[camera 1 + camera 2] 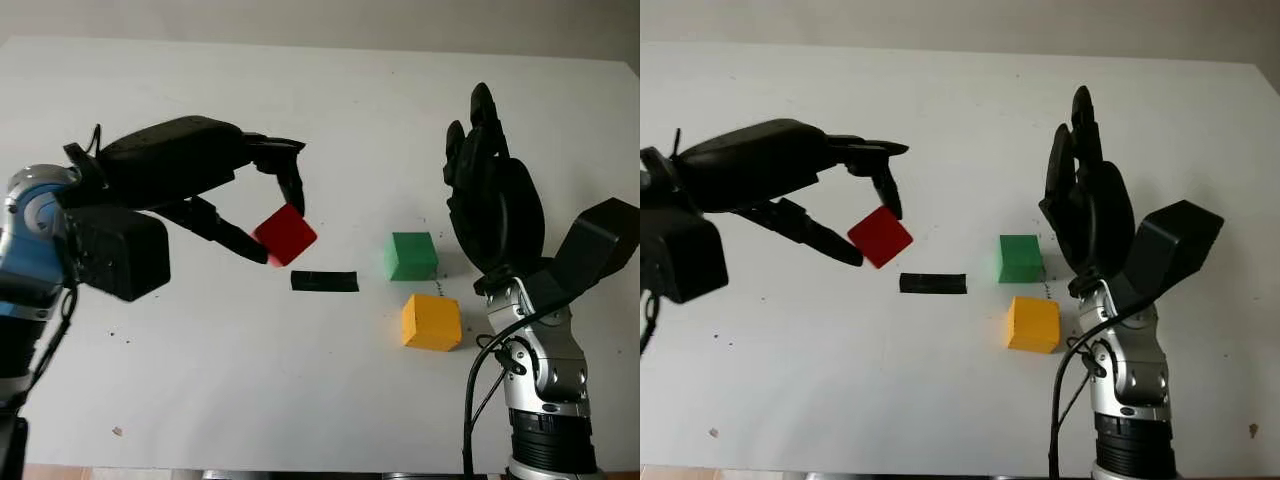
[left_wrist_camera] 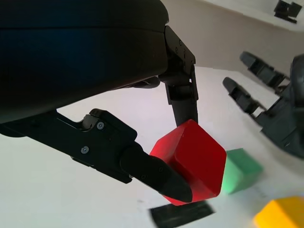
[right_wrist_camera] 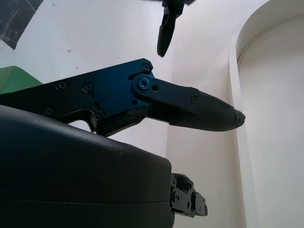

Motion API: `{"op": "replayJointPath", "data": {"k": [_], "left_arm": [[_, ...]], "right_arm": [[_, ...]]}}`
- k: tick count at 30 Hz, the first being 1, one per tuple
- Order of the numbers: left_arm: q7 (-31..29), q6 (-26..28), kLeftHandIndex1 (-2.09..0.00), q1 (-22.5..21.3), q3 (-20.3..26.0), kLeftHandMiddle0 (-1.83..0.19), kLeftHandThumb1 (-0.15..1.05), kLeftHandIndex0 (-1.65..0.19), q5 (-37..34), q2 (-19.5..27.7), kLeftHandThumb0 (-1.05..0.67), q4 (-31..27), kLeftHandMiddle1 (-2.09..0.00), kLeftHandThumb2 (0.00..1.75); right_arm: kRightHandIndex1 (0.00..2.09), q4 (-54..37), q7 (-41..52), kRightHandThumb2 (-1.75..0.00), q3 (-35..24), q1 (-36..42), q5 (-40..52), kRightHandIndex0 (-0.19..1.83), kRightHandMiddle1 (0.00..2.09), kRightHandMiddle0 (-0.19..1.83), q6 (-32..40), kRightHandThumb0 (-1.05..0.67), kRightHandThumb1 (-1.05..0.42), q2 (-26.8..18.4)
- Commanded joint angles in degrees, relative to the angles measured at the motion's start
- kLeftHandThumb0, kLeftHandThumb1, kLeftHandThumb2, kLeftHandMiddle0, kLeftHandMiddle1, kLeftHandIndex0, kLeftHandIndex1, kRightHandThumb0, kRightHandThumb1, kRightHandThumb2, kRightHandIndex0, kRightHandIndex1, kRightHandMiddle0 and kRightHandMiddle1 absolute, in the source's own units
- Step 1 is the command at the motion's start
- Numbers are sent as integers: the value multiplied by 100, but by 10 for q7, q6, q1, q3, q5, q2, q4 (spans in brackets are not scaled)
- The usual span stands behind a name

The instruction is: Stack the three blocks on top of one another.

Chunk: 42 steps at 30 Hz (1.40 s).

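Observation:
My left hand [image 1: 280, 225] holds a red block [image 1: 285, 234] pinched between its fingers, lifted above the table left of centre; the same red block [image 2: 192, 161] is tilted in the left wrist view. A green block [image 1: 412, 256] sits on the table to the right, and a yellow block [image 1: 432, 322] lies just in front of it. My right hand [image 1: 490, 190] stands upright and open immediately right of the green block, holding nothing. A corner of the green block [image 3: 14, 78] shows in the right wrist view.
A short black strip [image 1: 324, 281] lies flat on the white table [image 1: 250, 380] below the red block and left of the green one. The table's far edge [image 1: 320, 45] runs along the back.

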Motion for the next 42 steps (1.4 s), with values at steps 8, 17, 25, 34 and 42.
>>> {"op": "replayJointPath", "data": {"k": [8, 17, 25, 34, 42], "left_arm": [[38, 108, -154, 81, -26, -11, 99, -25, 46, -54, -41, -93, -4, 6], [54, 95, -158, 98, -47, -10, 100, -24, 81, -73, -37, -79, -5, 6], [101, 36, -166, 95, -66, -14, 99, -22, 135, -88, -37, -41, -7, 5], [137, 17, -158, 90, -74, -16, 98, -23, 160, -121, -36, -2, -6, 5], [159, 28, -152, 89, -78, -17, 97, -26, 183, -144, -37, 17, -6, 5]], "right_arm": [[0, -23, -11, -59, -2, 9, 3, -19, 0, -19, 9, -70, -105, 3], [0, -25, -14, -59, -1, 10, 1, -19, 0, -19, 11, -70, -105, 2], [0, -28, -14, -59, -3, 10, 2, -19, 0, -19, 9, -70, -105, 3], [0, -33, -19, -60, -3, 11, -1, -19, 0, -19, 8, -70, -105, 3], [0, -41, -20, -60, -4, 12, 1, -19, 0, -19, 15, -70, -105, 2]]}}
